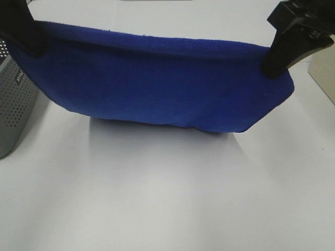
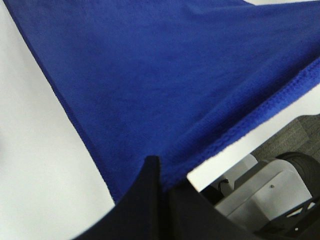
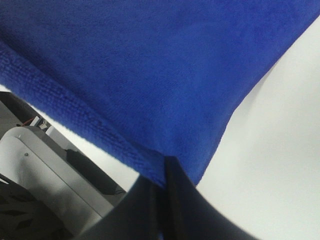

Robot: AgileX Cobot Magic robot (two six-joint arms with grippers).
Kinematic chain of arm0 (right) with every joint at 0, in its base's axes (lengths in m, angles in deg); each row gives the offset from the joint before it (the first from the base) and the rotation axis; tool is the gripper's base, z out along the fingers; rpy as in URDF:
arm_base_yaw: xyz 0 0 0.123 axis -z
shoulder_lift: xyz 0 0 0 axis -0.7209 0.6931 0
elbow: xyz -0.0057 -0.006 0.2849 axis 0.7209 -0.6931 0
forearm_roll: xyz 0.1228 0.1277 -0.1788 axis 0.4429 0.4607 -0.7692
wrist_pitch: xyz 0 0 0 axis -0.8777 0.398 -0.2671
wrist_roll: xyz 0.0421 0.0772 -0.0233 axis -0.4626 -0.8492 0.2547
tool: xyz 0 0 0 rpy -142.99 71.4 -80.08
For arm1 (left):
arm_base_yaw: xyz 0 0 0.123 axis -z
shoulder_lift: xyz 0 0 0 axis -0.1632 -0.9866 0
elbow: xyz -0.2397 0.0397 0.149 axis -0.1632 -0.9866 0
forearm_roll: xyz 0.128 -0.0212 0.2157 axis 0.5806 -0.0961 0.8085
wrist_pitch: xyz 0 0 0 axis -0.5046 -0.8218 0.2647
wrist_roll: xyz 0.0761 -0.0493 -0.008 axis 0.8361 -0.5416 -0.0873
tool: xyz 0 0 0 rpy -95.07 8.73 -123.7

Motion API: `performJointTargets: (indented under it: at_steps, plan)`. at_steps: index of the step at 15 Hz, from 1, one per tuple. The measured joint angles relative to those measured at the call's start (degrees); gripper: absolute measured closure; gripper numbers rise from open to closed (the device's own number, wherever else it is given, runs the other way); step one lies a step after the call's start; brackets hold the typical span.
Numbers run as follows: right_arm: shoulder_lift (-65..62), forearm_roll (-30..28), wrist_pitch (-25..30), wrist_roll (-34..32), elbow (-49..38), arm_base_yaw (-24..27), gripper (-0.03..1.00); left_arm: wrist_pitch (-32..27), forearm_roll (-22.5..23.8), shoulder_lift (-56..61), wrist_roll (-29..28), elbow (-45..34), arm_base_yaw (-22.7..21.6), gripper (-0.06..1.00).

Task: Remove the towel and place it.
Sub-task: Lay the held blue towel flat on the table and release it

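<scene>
The royal-blue towel (image 1: 157, 83) hangs stretched between my two grippers above the white table, its lower edge sagging close to the tabletop. My left gripper (image 1: 32, 48) is shut on the towel's left top corner; the left wrist view shows the cloth (image 2: 165, 75) pinched at the fingers (image 2: 150, 172). My right gripper (image 1: 272, 67) is shut on the right top corner; the right wrist view shows the cloth (image 3: 150, 65) pinched at the fingers (image 3: 167, 172). The towel's white tag is not visible.
A grey perforated basket (image 1: 15, 104) stands at the left edge of the white table (image 1: 167, 198). A beige object (image 1: 324, 73) sits at the right edge.
</scene>
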Motion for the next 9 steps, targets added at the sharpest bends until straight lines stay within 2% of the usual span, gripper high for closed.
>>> performJointTargets:
  at_steps: [6,9]
  plan:
    - [-8.4,-0.3,0.0,1.7,-9.9,0.0,0.95,0.2,-1.0,4.8,0.1,-10.9,4.8,0.94]
    - [-12.1,1.6,-0.1,1.7,-16.6,0.0,0.95,0.3,-1.2,7.9,-1.0,-15.3,7.1,0.94]
